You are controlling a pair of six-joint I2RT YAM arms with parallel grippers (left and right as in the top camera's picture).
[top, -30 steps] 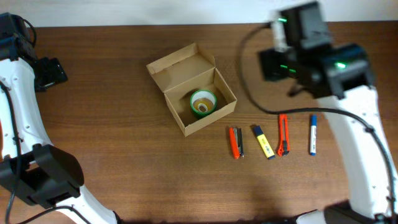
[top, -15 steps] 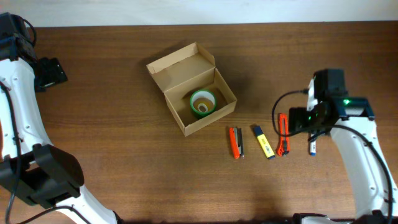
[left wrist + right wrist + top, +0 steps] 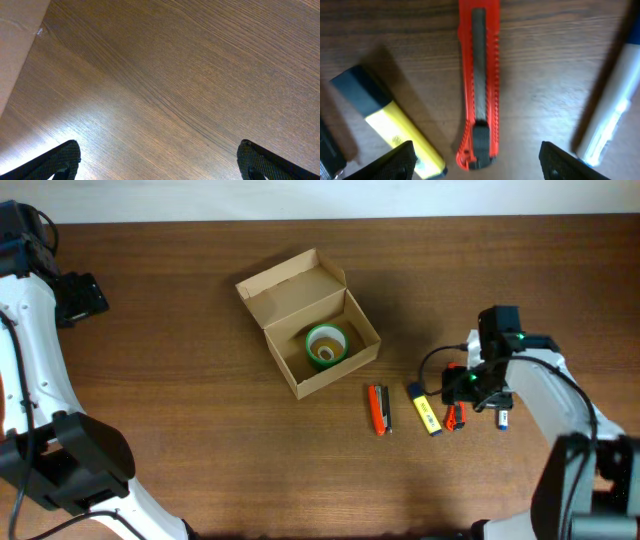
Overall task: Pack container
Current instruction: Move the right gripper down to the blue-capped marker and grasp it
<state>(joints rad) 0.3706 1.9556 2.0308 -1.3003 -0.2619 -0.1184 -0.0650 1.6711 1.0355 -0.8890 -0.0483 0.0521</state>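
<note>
The container (image 3: pixel 300 285) is an open tan cardboard box left of the table's middle, its flap lid leaning back to the upper left. A green tape roll (image 3: pixel 325 344) lies inside it. My right gripper (image 3: pixel 470 388) hovers low over a red utility knife (image 3: pixel 456 418). In the right wrist view the gripper (image 3: pixel 479 162) is open and empty, and the knife (image 3: pixel 479 85) lies lengthwise between the jaws. My left gripper (image 3: pixel 85 292) is far left, open and empty over bare wood (image 3: pixel 160 162).
In front of the box lie an orange tool (image 3: pixel 379 409), a yellow highlighter (image 3: pixel 424 408) (image 3: pixel 395 127) and a blue-and-white pen (image 3: pixel 503 418) (image 3: pixel 610 110), flanking the knife. A strip of cardboard (image 3: pixel 15 45) shows at the left wrist view's upper left.
My right arm has swung from the back right of the table forward and down, over the red utility knife. The left arm, the box and the items have not moved.
</note>
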